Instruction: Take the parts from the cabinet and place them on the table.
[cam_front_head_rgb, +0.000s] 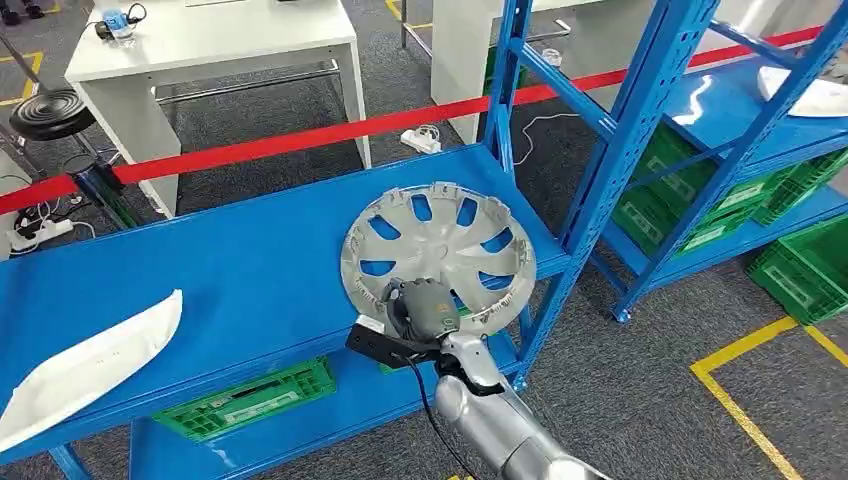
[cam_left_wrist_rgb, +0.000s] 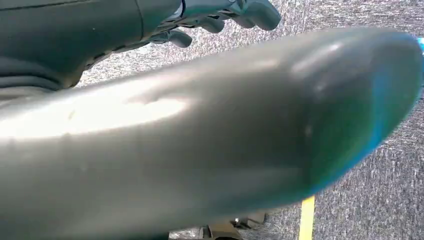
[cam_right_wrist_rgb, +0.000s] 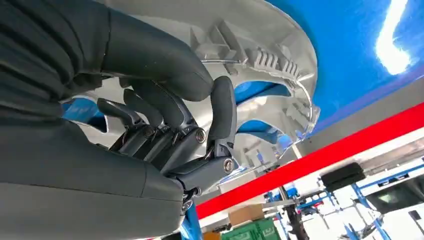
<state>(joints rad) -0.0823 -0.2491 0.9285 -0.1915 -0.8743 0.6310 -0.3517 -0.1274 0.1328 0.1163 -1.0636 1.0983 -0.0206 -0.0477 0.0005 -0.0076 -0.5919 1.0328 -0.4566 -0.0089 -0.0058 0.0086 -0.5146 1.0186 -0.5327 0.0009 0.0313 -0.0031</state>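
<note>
On blue metal shelf (cam_front_head_rgb: 250, 270), round silver plastic wheel cover (cam_front_head_rgb: 440, 240) lying flat, near rim gripped by right hand (cam_front_head_rgb: 420, 310).

The right hand (cam_front_head_rgb: 420, 310) hides the hubcap's (cam_front_head_rgb: 440, 240) near rim.

No text can be read anywhere — the green crates (cam_front_head_rgb: 250, 398) under the blue shelf (cam_front_head_rgb: 200, 270) carry pale labels, too blurred to make out.
</note>
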